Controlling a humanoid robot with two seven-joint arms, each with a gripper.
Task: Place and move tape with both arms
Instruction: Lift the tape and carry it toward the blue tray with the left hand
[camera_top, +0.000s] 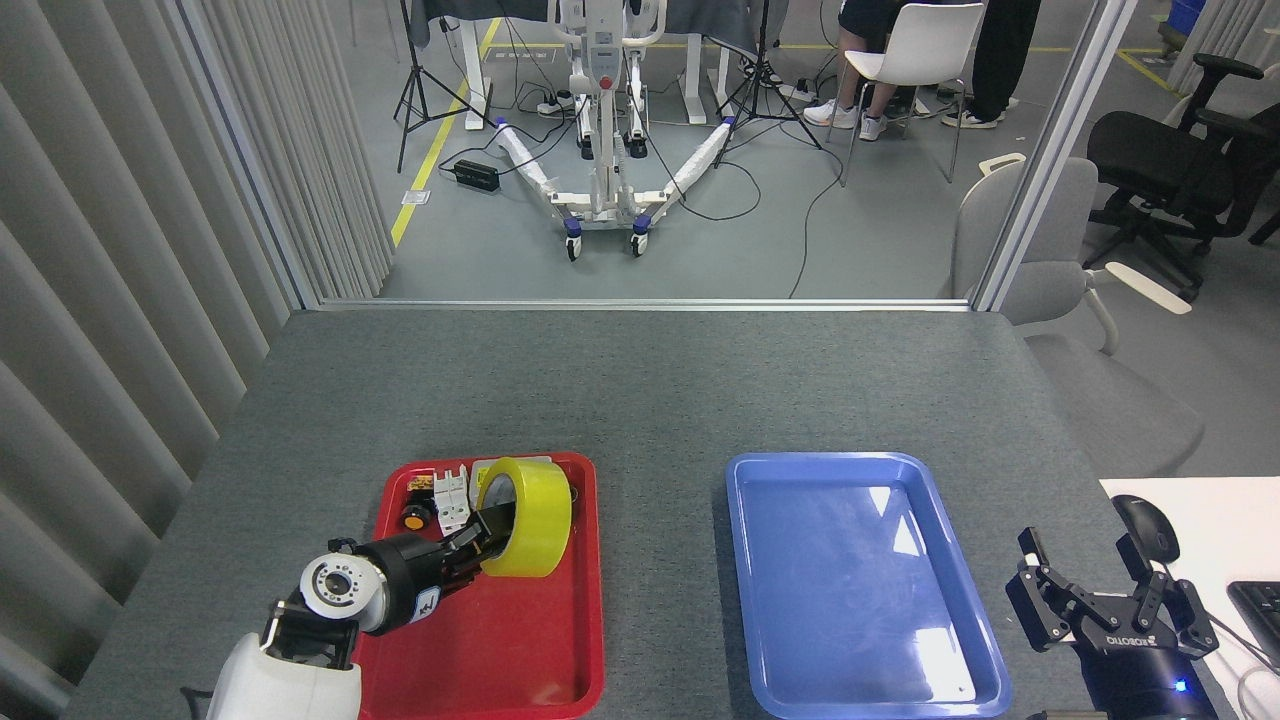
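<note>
left gripper (487, 538) is clamped on the tape (526, 517), fingers pinching the near wall of the roll through its core. roll is turned up on edge, yellow band facing the camera, and looks lifted clear of the red tray (520, 640), though contact with the tray floor can't be fully ruled out from this angle. it sits over the far half of the tray, hiding most of the grey switch box (484, 466) behind it. white breaker block (452, 493) and the orange-capped knob (414, 519) are just left of the roll, close but apart from it.

right gripper (1105, 588) hangs at the bottom right, near the blue tray (760, 560) corner, jaws spread wide and holding nothing.

step: pick is done, carry phase out of the red tray. judging by the layout, next move is to swing the roll rightward across the bare table (640, 390) gap between the 2 trays, either setting it down there or in the blue tray for the right arm to take over. needs enough height to clear the red tray rim, and care not to knock the breaker block. grip on 1 wall only, so the roll could swing or slip if moved fast.
</note>
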